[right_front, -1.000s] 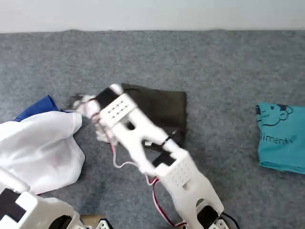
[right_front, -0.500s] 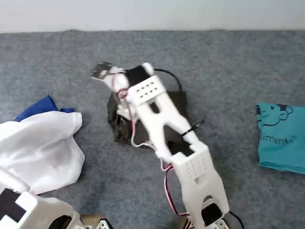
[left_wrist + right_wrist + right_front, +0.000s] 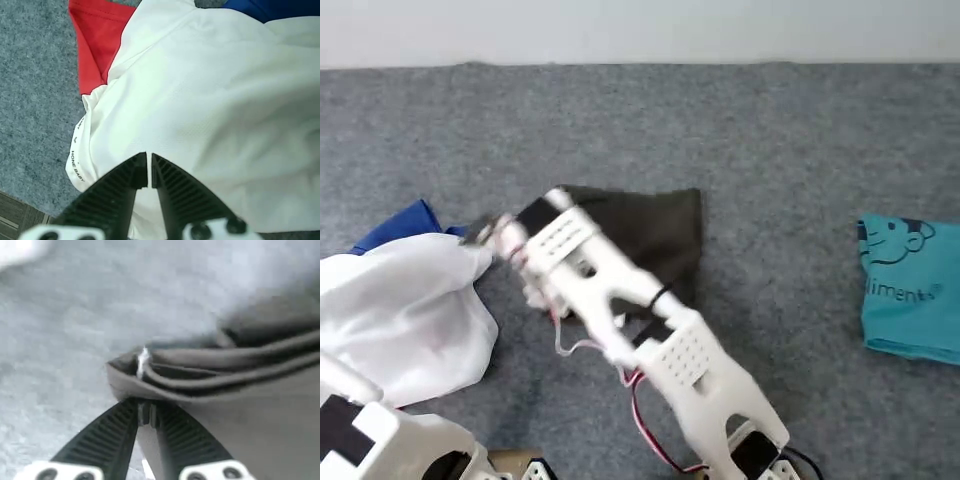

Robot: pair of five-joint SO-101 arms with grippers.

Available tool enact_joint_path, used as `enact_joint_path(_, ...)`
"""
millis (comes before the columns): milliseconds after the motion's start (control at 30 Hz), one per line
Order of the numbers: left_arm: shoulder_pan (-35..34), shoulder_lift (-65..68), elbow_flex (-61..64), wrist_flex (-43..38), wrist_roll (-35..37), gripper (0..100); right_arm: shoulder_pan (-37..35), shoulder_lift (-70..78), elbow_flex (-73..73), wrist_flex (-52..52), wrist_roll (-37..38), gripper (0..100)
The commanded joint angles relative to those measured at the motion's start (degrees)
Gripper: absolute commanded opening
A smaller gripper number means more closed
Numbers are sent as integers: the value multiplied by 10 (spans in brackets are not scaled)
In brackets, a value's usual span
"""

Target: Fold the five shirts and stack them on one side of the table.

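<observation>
A dark olive shirt [image 3: 655, 228] lies mid-table, partly under my right arm. My right gripper [image 3: 483, 232] is at the shirt's left side, next to the white shirt [image 3: 405, 310]. In the right wrist view the gripper [image 3: 145, 411] is shut on a folded corner of the dark olive shirt [image 3: 240, 405]. My left gripper [image 3: 149, 167] hangs shut well above the white shirt [image 3: 215, 100]; whether it pinches cloth I cannot tell. A red shirt [image 3: 95, 40] and a blue shirt [image 3: 270, 7] stick out from under the white one. A folded teal shirt [image 3: 910, 290] lies at the right edge.
Grey carpet-like cloth covers the table [image 3: 780, 130], with open room at the back and between the dark and teal shirts. The blue shirt [image 3: 405, 224] peeks out behind the white pile. My left arm's base [image 3: 380, 440] sits at the front left corner.
My right arm has swung from the far side of the dark shirt back toward the left and front. The dark shirt's right edge has shifted slightly left.
</observation>
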Motion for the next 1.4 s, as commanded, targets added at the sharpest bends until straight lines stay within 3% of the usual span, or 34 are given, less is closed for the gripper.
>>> enact_joint_path(0, 2, -4, -2, 9, 4, 36, -7, -11, -36, 27, -4, 9)
enact_joint_path(267, 2, -4, -2, 9, 4, 36, 114, -90, -87, 48, -4, 10)
enact_joint_path(567, 3, -4, -2, 9, 4, 36, 250, -131, 4, 44, 15, 11)
enact_joint_path(833, 4, -4, -2, 9, 4, 36, 368, -40, 4, -114, 18, 11)
enact_joint_path(1133, 2, -4, -2, 11, 4, 36, 400, -11, 3, -104, 18, 9)
enact_joint_path(1367, 2, -4, -2, 11, 4, 36, 321, -80, -52, -72, 18, 9)
